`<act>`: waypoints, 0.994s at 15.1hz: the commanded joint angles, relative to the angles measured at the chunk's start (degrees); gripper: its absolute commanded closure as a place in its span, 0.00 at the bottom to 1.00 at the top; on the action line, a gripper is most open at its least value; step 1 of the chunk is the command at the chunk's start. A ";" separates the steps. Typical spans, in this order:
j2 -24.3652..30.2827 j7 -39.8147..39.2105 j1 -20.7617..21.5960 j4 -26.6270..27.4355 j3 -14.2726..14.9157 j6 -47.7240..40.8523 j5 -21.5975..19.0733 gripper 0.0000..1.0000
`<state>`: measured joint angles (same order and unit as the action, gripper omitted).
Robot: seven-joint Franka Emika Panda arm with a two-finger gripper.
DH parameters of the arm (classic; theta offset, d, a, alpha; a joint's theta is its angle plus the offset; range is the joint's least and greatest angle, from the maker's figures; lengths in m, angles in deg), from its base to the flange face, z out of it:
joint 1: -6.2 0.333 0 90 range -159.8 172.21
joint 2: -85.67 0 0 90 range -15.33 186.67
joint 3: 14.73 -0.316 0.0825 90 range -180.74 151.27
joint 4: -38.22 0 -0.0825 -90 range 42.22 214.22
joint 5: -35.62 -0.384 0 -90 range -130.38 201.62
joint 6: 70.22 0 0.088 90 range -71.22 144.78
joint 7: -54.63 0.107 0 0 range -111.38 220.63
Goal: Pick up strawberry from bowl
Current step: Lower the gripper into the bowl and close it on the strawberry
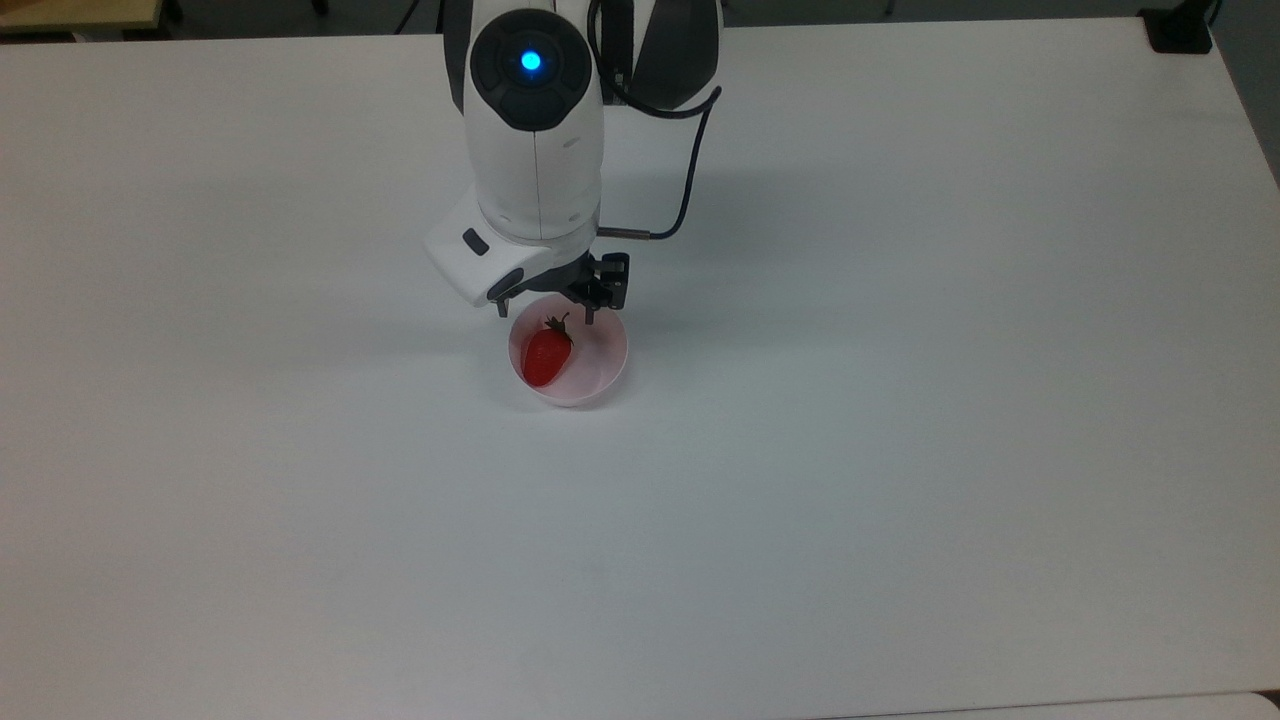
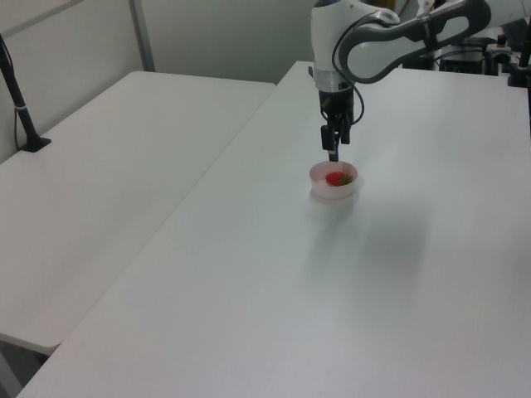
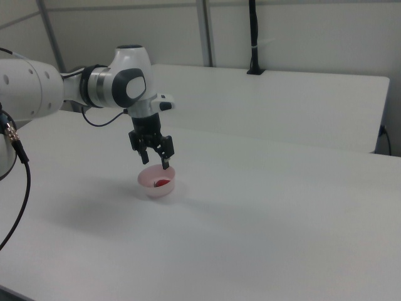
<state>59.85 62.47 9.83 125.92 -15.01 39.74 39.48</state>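
**White table, arm above the pink bowl**

White tabletop filled the top view, with the bowl just left of center. Inside it the strawberry lay against the top view's left wall, stem toward the frame's top. The gripper hung over the bowl's upper rim, fingers spread apart and holding nothing, clear of the fruit.

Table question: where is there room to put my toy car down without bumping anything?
Nearly the whole table is bare: in the top view, everything left, right and below the bowl. The one busy spot is at the bowl, where the open pincer hangs just above the strawberry.
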 commanded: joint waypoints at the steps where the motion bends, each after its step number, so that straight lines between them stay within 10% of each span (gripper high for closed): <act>1: 0.51 7.96 0.16 3.52 -0.34 4.12 0.09 0.23; 15: -3.36 13.69 0.16 3.79 -0.34 6.58 0.27 0.30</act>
<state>56.74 74.69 10.02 128.81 -15.04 44.06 39.48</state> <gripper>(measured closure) 0.300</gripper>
